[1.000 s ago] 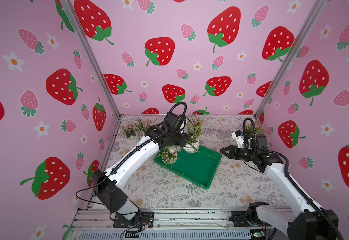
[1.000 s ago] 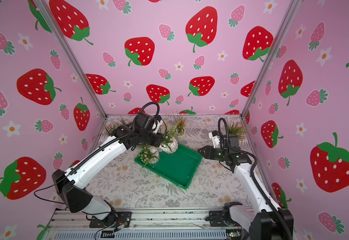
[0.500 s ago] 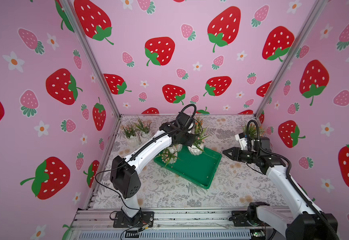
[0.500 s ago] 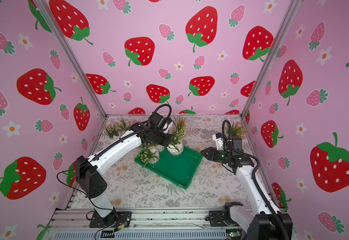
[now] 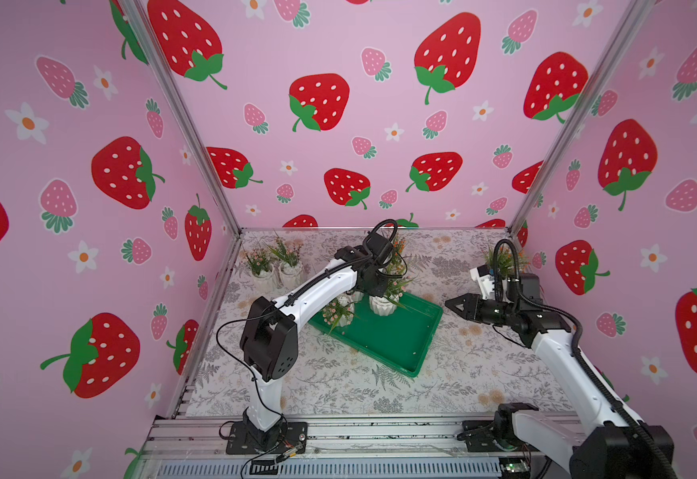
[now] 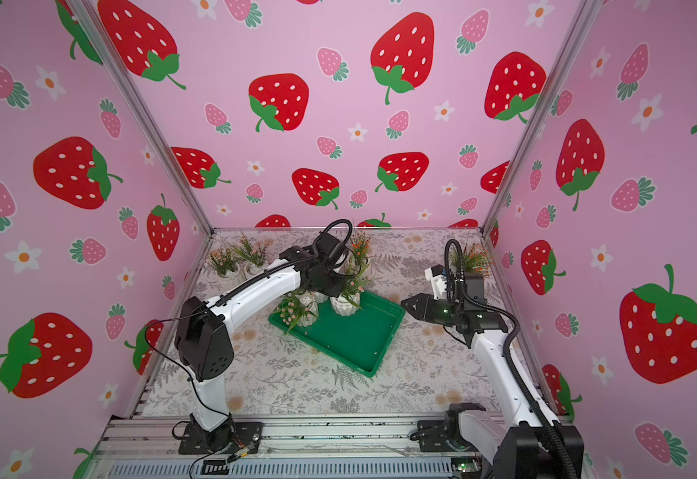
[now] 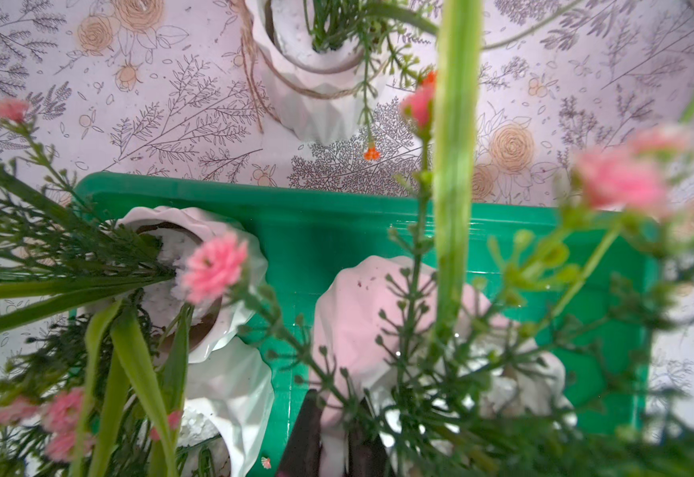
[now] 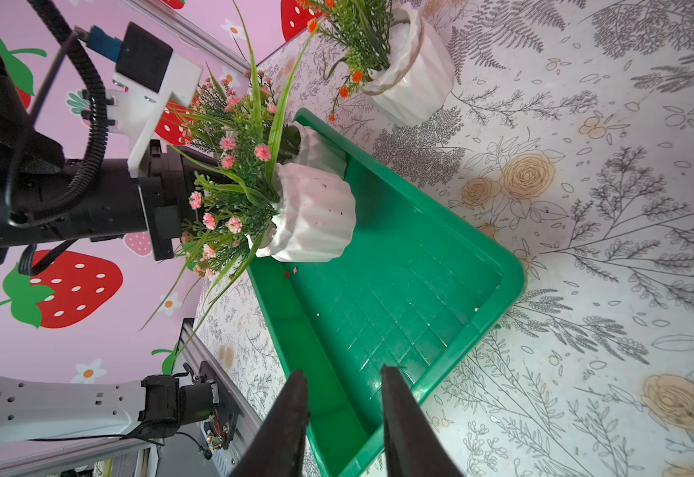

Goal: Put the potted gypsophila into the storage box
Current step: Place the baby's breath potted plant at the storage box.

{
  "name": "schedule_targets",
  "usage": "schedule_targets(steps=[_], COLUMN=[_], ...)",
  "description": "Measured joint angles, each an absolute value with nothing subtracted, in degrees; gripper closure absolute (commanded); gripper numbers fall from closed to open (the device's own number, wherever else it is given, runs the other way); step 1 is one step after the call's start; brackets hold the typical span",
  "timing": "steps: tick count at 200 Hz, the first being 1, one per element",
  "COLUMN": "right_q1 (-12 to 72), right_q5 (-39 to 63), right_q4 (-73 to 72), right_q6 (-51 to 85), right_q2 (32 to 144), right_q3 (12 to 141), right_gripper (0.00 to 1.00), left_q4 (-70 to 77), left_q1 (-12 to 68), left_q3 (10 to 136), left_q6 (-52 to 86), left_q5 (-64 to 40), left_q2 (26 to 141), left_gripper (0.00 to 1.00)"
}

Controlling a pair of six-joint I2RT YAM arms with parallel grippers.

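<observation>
L gripper [image 7: 332,433] is pinching gypsophila pot's [image 5: 382,306] rim at storage box's [image 5: 396,344] far corner.
R gripper [image 8: 343,371] is hovering near it, jaws spread.

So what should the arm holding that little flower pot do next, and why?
Probably lower it the last bit before letting go. The left gripper is shut on the potted gypsophila, which is upright inside the storage box beside another pot; whether its base touches the floor is unclear.

Upright potted gypsophila [image 5: 383,306] in green storage box [image 5: 396,344].
</observation>
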State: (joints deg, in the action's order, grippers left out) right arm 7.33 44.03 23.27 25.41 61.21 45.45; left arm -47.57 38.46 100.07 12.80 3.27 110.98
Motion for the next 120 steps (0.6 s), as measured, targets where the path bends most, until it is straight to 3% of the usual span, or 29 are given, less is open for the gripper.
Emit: schedule_targets(steps=[120], right_q1=[7.3], right_q5=[44.5], right_q4=[22.5], right_q6=[24.4], right_q2=[64.5], right_q3=[44.6], right_gripper=[0.67], left_q4=[-42.1], left_q1=[35.4], left_q3=[96.5], left_q6=[12.8], left_q5=[3.4], left_q2=[111.7], left_gripper=[1.00])
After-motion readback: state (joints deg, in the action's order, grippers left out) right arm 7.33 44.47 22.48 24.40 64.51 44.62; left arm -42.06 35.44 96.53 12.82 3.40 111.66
